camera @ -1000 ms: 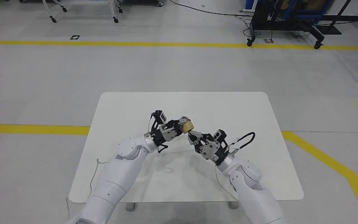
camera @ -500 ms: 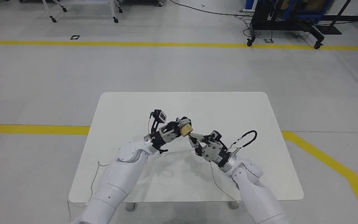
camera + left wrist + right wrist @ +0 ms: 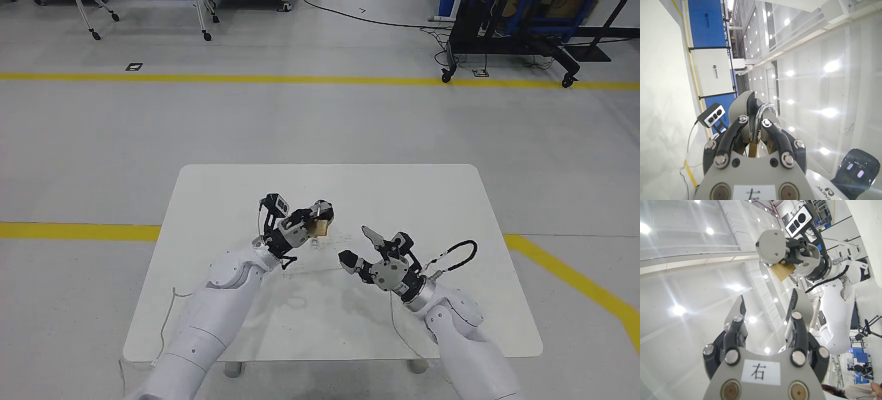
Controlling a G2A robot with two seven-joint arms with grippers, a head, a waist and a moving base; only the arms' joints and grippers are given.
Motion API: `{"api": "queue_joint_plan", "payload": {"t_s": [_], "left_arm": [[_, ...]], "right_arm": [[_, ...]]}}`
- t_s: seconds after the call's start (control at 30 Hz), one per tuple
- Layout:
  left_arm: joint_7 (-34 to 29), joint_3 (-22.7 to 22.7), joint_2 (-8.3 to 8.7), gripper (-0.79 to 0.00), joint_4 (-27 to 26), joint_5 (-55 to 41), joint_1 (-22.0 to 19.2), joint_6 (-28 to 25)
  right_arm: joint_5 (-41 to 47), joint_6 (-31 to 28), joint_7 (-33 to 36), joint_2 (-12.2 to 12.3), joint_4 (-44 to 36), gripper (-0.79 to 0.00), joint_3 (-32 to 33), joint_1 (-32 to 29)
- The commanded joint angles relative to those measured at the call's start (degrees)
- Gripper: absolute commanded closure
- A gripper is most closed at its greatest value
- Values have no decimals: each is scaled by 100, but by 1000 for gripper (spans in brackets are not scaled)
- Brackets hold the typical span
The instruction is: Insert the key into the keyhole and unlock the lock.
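"Lock position, top view?"

"Lock (image 3: 318, 227) is being held over the white desk (image 3: 450, 200), near the desk's middle. The left end effector (image 3: 321, 214) is clamping it. The right end effector (image 3: 357, 249) is hovering near the lock without touching it. Its fingers are spreading wide and gripping nothing."

"Left wrist view?"

"The left end effector's two fingers are pressing on the lock's shackle from opposite sides. The chrome shackle (image 3: 766, 106) is projecting between the fingertips, pointing away from the wrist. Whether the shackle is seated or released cannot be told, as the fingers are covering part of it."

"Right wrist view?"

"The right end effector's fingers (image 3: 741, 306) are standing wide apart with nothing between them. Beyond them, the lock (image 3: 782, 271) is sitting in the left end effector, with one brass corner protruding below the round finger pad. The keyhole is too small to make out."
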Motion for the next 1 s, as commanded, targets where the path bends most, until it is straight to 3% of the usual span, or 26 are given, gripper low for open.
{"api": "queue_joint_plan", "payload": {"t_s": [0.0, 0.17, 0.27, 0.53, 0.6, 0.63, 0.7, 0.97], "left_arm": [[341, 12, -2, 0, 71, 172, -44, 234], [1839, 235, 43, 0, 247, 2534, -211, -104], [2543, 506, 16, 0, 390, 3654, -275, 155], [2598, 832, -79, 0, 693, 4215, -494, 1007], [2637, 847, -89, -145, 740, 4273, -522, 1090], [2686, 864, -97, -727, 773, 4343, -538, 1143], [2695, 900, -108, -785, 813, 4437, -559, 1209], [2353, 910, -115, -785, 886, 4483, -564, 1300]], "right_arm": [[-87, -126, -112, 34, -202, -785, 183, -194], [-649, -387, -561, 133, -985, -785, 716, -814], [-1222, -534, -1126, 169, -1564, -785, 916, -1263], [-1354, -552, -1278, 175, -1734, -785, 946, -1397], [-1354, -552, -1278, 175, -1734, -785, 946, -1397], [-1354, -552, -1278, 175, -1734, -785, 946, -1397], [-1354, -552, -1278, 175, -1734, -785, 946, -1397], [-1354, -552, -1278, 175, -1734, -785, 946, -1397]]}}
